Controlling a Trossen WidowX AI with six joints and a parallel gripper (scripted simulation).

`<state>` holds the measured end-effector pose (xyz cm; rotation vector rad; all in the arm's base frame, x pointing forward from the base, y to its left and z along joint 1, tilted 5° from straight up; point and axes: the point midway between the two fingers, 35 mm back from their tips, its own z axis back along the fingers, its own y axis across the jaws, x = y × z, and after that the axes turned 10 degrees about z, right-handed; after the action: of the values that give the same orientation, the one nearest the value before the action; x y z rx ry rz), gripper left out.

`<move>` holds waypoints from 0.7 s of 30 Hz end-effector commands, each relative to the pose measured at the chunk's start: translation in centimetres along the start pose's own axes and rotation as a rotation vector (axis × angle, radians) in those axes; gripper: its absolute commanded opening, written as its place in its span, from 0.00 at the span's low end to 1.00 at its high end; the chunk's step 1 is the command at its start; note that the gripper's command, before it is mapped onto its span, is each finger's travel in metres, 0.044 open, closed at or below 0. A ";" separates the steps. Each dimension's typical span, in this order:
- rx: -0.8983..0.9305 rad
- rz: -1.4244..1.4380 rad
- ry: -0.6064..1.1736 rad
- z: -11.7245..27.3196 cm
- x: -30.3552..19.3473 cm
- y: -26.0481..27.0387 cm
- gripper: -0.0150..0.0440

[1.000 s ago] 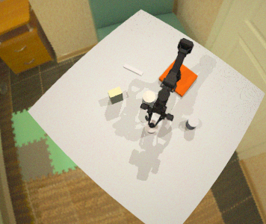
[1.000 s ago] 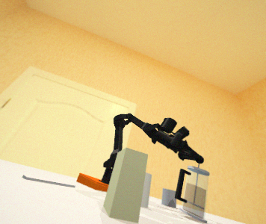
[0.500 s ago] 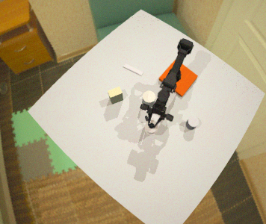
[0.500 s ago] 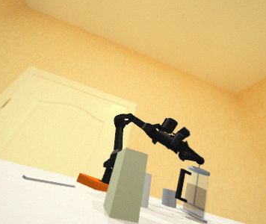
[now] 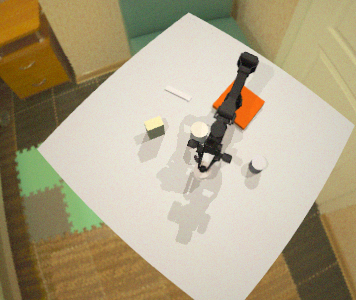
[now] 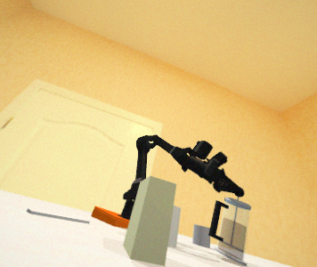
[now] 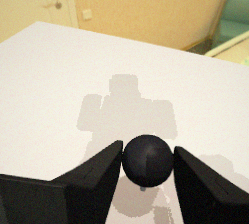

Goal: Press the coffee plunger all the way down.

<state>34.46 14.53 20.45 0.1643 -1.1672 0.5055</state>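
Observation:
The coffee press (image 6: 240, 242) stands upright, a clear glass with a brown filling, a grey lid (image 6: 238, 202) and a black handle (image 6: 213, 221) on the arm's side. The round black plunger knob (image 7: 147, 167) sits a little above the lid, with only a short piece of rod between them. My gripper (image 5: 203, 165) (image 6: 239, 191) (image 7: 147, 149) is shut on the knob, one finger on each side. In the top view the arm hides most of the press. The lower end of the plunger is hard to make out.
A grey-green block (image 5: 154, 128) (image 6: 151, 224) stands off to one side. A white cylinder (image 5: 199, 130) (image 6: 174, 227) stands close beside the arm. A small dark-sided cup (image 5: 256, 165) stands on the arm's other side. A thin white bar (image 5: 178, 94) (image 6: 58, 216) lies near the orange base (image 5: 252, 108) (image 6: 107, 216).

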 end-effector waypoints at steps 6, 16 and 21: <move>0.003 -0.007 0.017 -0.3 -0.4 0.1 0.47; 0.001 0.000 0.003 -0.1 0.0 0.0 0.47; 0.001 0.000 0.003 -0.1 0.0 0.0 0.60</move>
<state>34.56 14.58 20.43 0.1644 -1.1651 0.5057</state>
